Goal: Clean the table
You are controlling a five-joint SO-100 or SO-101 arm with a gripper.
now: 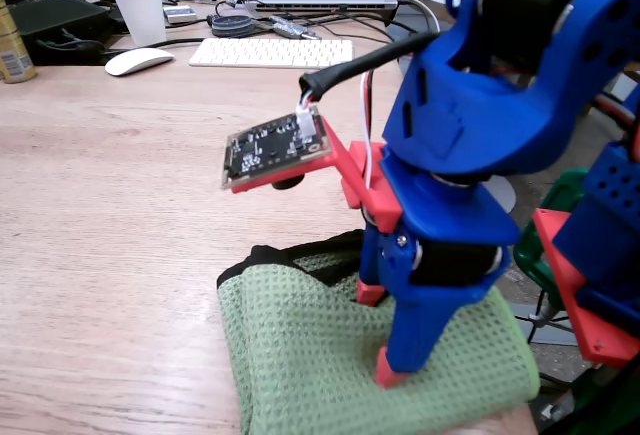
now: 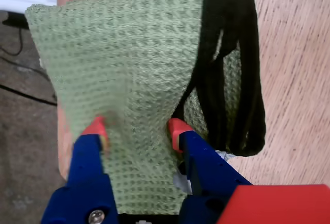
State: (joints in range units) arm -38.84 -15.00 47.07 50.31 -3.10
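Pincer (image 2: 136,128): pressing down on the green cloth at the bottom of the wrist view, red tips spread moderately apart with a ridge of cloth bunching between them, not clamping it.
Green cloth (image 1: 330,355): lying at the lower centre of the fixed view, near the counter's edge, with a black strap (image 2: 242,80) showing at its side.
Counter (image 1: 110,205): filling the left and middle of the fixed view, wood-grain top.
Far items: white mouse (image 1: 139,61), keyboard (image 1: 270,52) and paper cup (image 1: 140,11) sitting along the top of the fixed view.
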